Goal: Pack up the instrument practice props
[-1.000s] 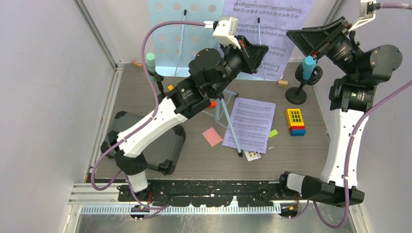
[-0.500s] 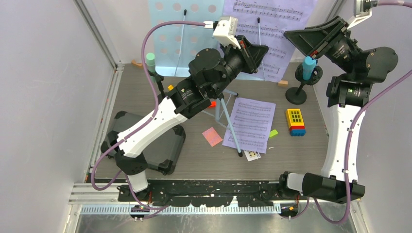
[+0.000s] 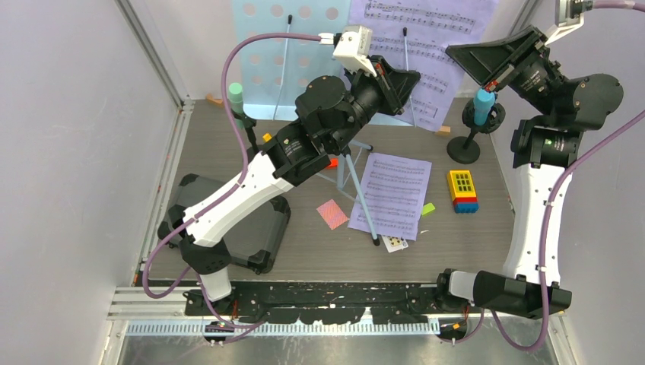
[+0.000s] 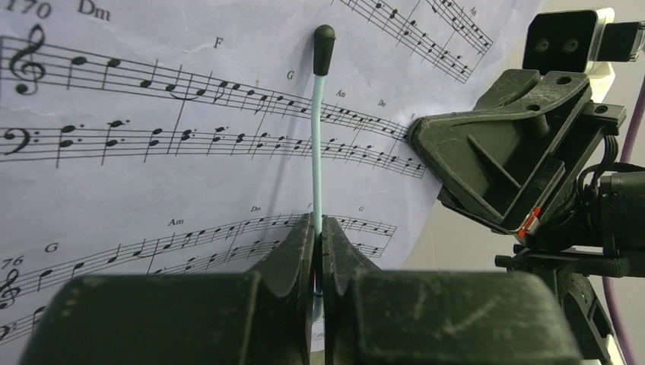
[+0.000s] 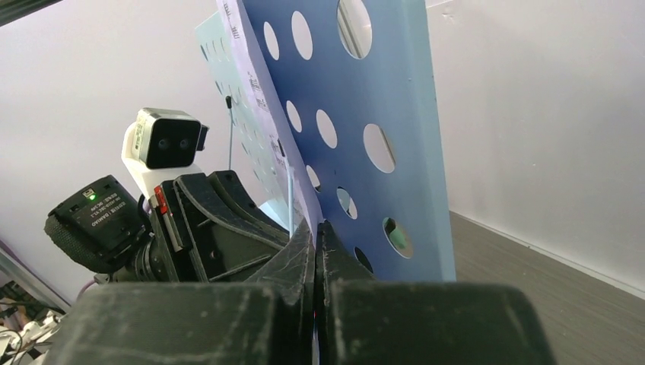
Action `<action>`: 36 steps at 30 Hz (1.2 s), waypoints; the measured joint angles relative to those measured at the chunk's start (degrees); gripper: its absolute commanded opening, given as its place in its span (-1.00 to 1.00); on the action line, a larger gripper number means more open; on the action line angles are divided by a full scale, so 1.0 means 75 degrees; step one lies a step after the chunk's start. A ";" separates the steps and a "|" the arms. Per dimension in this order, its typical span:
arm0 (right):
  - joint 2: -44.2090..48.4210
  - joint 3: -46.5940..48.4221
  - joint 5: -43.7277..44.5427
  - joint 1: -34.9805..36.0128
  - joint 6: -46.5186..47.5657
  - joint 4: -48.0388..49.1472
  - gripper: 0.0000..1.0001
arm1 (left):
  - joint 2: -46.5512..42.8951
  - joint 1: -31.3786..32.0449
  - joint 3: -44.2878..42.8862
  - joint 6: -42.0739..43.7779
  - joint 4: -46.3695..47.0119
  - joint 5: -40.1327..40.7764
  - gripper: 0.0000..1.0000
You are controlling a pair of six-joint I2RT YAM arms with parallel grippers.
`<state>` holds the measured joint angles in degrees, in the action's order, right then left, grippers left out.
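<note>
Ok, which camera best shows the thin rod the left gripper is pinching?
The left wrist view: the page-holder rod rises from the shut left gripper to its black tip, sharp against the sheet music. The top view shows only a thin line; the right wrist view, at most a faint sliver beside the rack.

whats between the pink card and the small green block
Top view: a lilac sheet-music page lies flat there, a pale blue tripod leg crossing its left side.
</note>
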<state>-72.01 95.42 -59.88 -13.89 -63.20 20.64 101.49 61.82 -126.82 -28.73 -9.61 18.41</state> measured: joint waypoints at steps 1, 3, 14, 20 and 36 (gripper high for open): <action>0.0003 0.0000 0.0017 0.0000 0.0012 -0.0003 -1.00 | 0.0000 0.0000 0.0006 -0.0003 0.0003 -0.0003 -0.93; 0.0026 0.0000 0.0076 0.0000 0.0137 -0.0067 -1.00 | -0.0006 0.0000 0.0044 -0.0003 0.0047 -0.0012 -0.93; 0.1026 0.0274 0.1314 0.0000 0.2646 -0.2926 -1.00 | -0.0099 -0.0006 0.0286 0.0050 0.0309 -0.0172 -0.97; 0.1594 0.0440 0.2183 0.0000 0.3675 -0.4051 -1.00 | -0.0119 -0.0009 0.0309 0.0082 0.0338 -0.0259 -0.97; 0.2760 0.0758 0.5523 0.0003 0.5610 -0.7090 -1.00 | -0.0335 -0.0009 0.0603 0.0087 0.0402 -0.0195 -0.85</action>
<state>-51.31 101.10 -18.46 -13.87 -21.12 -32.53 98.98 61.76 -122.30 -28.08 -6.59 16.95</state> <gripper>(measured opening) 0.023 0.057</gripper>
